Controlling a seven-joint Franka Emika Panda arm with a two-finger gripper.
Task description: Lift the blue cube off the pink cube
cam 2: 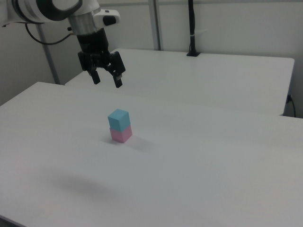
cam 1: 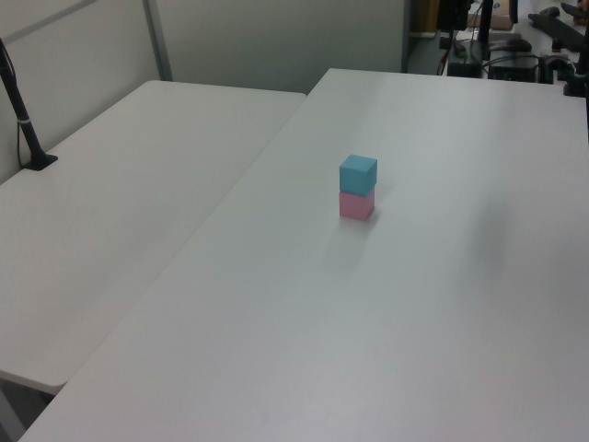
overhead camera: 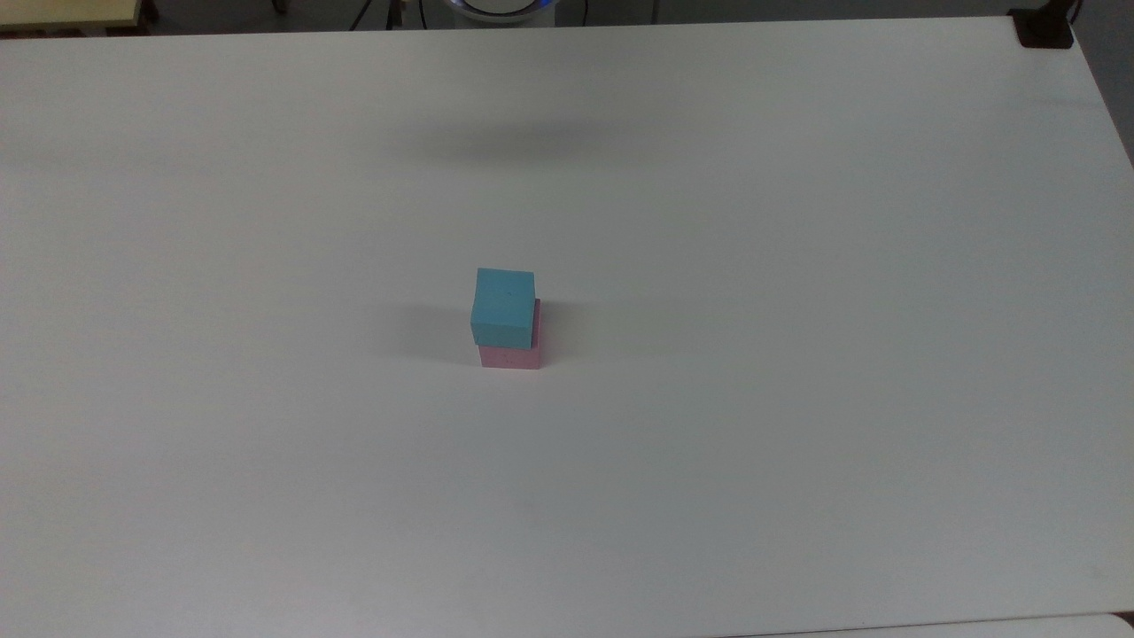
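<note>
Blue cube (overhead camera: 504, 307): seated on the pink cube (overhead camera: 511, 356) near the middle of the white table (overhead camera: 797, 443), shifted slightly toward the top view's left so that a strip of pink is left showing along the right edge. Gripper (cam 2: 106, 78): seen in the right view raised high above the table, up and to the right view's left of the stack, fingers spread wide with nothing held. Step judged to be the approach, the lift not yet begun; the open fingers are to be brought over the stack, lowered around the blue cube alone, and closed without the pink cube being nudged.
</note>
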